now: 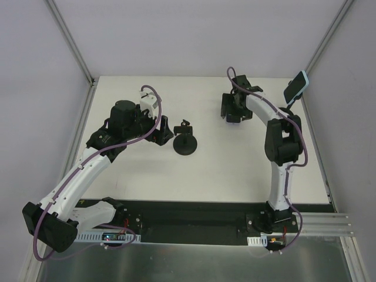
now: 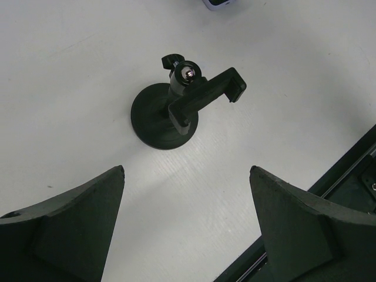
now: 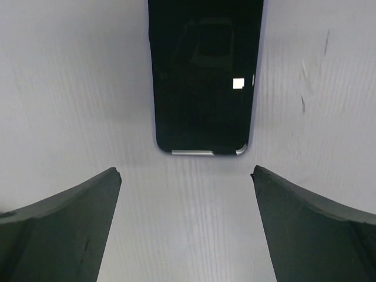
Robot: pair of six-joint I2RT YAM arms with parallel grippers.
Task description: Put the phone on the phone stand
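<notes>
Matte grey walls (image 1: 205,35) with metal posts enclose a smooth white table (image 1: 235,170). The left gripper (image 2: 187,168) has its wedge-shaped black fingers spread wide and holds nothing. The stand (image 2: 176,111) sits just ahead of it. The right gripper (image 3: 185,169) is likewise spread and empty. The phone (image 3: 205,76) is a glossy black slab with rounded corners and a silver edge, lying flat on the table ahead of the right gripper and well apart from the stand. The stand is matte black, with a round domed base, a ball joint and an angled clamp.
</notes>
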